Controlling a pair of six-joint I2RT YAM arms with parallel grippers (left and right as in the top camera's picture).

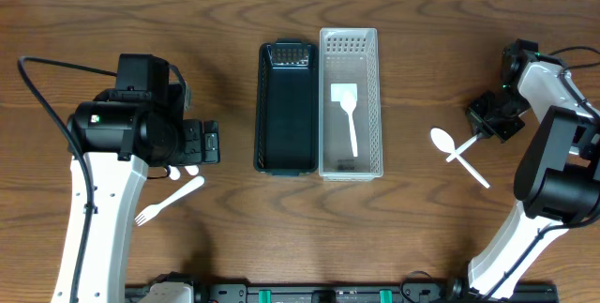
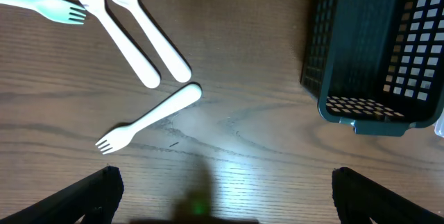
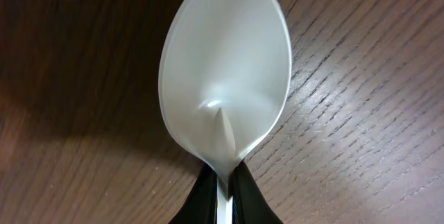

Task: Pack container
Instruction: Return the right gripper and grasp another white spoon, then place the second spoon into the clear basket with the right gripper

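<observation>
A black slotted container (image 1: 284, 106) and a clear one (image 1: 350, 101) stand side by side mid-table. A white utensil (image 1: 347, 115) lies in the clear one. My right gripper (image 1: 480, 129) is shut on the neck of a white spoon (image 3: 225, 71), whose bowl (image 1: 442, 140) is low over the wood right of the containers. My left gripper (image 1: 208, 143) is open and empty, its fingers wide apart (image 2: 222, 203) above bare wood. A white fork (image 2: 149, 116) lies just ahead of it, also in the overhead view (image 1: 169, 200). The black container's corner (image 2: 374, 50) shows at the left wrist view's right.
More white forks (image 2: 132, 33) lie beyond the nearest one, and another (image 2: 41, 5) is at the far left of the left wrist view; the left arm hides most of them from above. Another white spoon (image 1: 473, 172) lies by the held one.
</observation>
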